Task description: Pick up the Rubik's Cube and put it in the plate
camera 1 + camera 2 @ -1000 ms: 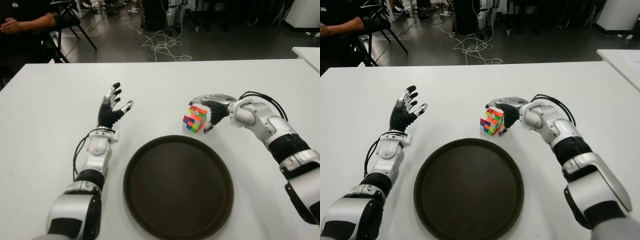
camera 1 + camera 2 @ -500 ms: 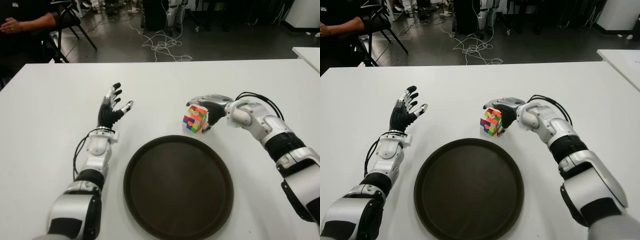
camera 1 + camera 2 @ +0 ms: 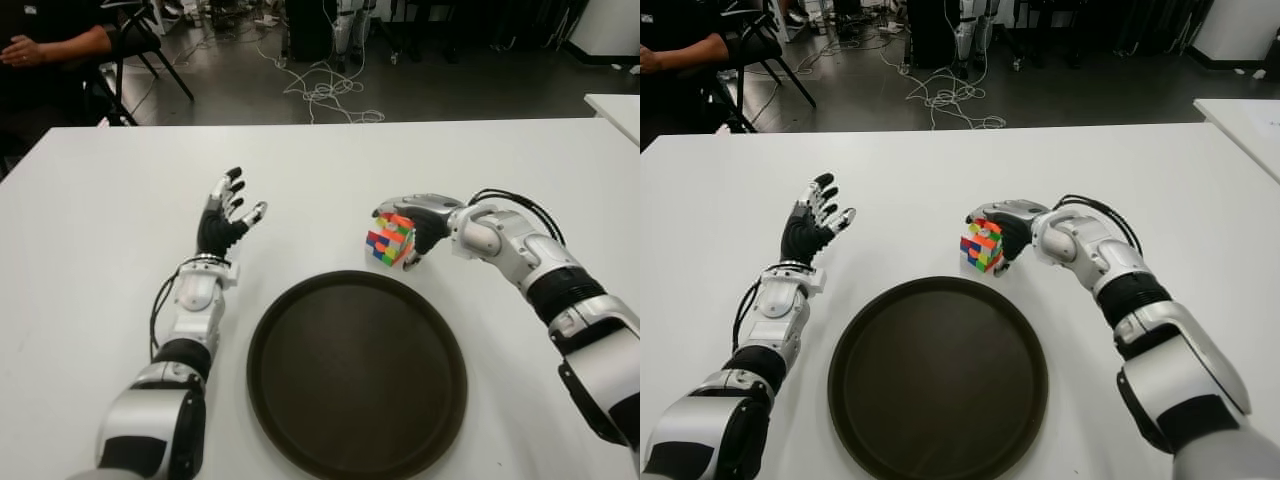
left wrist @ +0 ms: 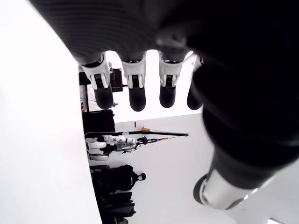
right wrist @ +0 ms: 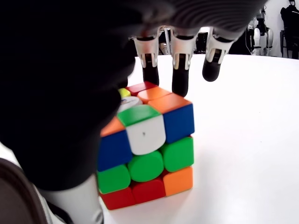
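Cupping my right hand (image 3: 415,222) over the Rubik's Cube (image 3: 390,240), I have fingers curled on its top and thumb at its side; it sits on the white worktop (image 3: 100,220) just beyond the dark plate (image 3: 356,372). My left hand (image 3: 226,215) shows left of the plate, fingers spread, empty.

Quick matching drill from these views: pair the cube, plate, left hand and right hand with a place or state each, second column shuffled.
Things:
1. cube
2. plate
3. left hand
4. right hand

Places or states:
A. empty, nearest the robot
B. fingers spread, holding nothing, left of the plate
C. on the table just beyond the plate's far rim
D. fingers arched over the cube, thumb at its side

Pairs: 1-C, 2-A, 3-B, 4-D
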You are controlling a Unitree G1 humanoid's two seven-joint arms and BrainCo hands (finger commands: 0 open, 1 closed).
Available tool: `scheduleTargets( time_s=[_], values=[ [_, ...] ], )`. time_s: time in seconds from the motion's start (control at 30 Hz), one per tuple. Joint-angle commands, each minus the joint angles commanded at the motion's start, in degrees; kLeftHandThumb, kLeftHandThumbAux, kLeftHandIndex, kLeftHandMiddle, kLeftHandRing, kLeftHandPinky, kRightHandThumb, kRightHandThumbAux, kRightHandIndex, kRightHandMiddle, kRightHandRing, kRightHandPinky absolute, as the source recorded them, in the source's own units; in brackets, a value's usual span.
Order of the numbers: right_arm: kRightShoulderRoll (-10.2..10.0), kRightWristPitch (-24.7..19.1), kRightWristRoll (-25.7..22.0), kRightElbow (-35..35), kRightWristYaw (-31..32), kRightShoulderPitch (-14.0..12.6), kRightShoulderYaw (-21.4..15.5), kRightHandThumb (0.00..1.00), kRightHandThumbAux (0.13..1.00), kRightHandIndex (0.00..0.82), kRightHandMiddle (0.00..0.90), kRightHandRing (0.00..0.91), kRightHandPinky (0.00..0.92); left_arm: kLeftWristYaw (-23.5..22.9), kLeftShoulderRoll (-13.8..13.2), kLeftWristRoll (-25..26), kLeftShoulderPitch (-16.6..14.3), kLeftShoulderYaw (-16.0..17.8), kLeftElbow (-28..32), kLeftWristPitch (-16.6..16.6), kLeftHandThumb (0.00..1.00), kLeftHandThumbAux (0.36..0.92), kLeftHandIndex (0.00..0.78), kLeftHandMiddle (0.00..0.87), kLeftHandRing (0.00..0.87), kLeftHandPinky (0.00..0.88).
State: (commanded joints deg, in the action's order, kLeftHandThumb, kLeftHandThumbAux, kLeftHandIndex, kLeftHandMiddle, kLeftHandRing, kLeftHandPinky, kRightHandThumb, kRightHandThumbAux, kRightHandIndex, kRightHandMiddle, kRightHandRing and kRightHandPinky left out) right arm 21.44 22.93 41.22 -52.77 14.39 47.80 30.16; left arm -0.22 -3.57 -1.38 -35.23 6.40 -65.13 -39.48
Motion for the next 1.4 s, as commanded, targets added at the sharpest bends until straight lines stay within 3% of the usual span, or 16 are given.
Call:
scheduleTargets(
  time_s=[0.33, 0.7, 0.87, 1.13, 1.4],
  values=[
    [-0.19, 0.38, -0.17, -0.76, -0.53, 0.06, 0.54, 0.000, 0.875, 0.184, 0.169, 0.158, 0.116, 0.98, 0.19, -0.39, 0.15, -0.07, 0.12, -0.63, 0.001, 0.814, 0.053, 0.102, 0.074, 0.057],
    [-0.10, -0.18, -0.31, -0.22, -0.06, -0.06, 1.07, 0.000, 0.852, 0.138, 0.144, 0.138, 0.101, 1.08, -0.03, -0.73, 0.24, -0.51, -0.05, -1.16, 0.000, 0.804, 0.045, 0.093, 0.061, 0.046],
    [-0.20, 0.00, -0.32, -0.87, -0.67, -0.01, 1.13, 0.000, 0.862, 0.173, 0.163, 0.151, 0.099, 0.22, 0.22, 0.11, 0.18, -0.02, -0.14, -1.13, 0.000, 0.797, 0.049, 0.090, 0.057, 0.031],
    [-1.57, 0.39, 0.33, -7.51, -4.97, 1.37, 1.94, 0.000, 0.883, 0.204, 0.191, 0.178, 0.136, 0.73, 0.27, -0.10, -0.03, -0.08, -0.79, -1.82, 0.000, 0.792, 0.050, 0.093, 0.065, 0.037],
    [-2.31, 0.27, 0.21, -11.56, -6.84, 2.29, 2.17, 0.000, 0.854, 0.155, 0.169, 0.169, 0.140, 0.49, 0.51, 0.31, -0.04, 0.13, -0.68, -1.38, 0.000, 0.775, 0.051, 0.098, 0.061, 0.031]
  ],
)
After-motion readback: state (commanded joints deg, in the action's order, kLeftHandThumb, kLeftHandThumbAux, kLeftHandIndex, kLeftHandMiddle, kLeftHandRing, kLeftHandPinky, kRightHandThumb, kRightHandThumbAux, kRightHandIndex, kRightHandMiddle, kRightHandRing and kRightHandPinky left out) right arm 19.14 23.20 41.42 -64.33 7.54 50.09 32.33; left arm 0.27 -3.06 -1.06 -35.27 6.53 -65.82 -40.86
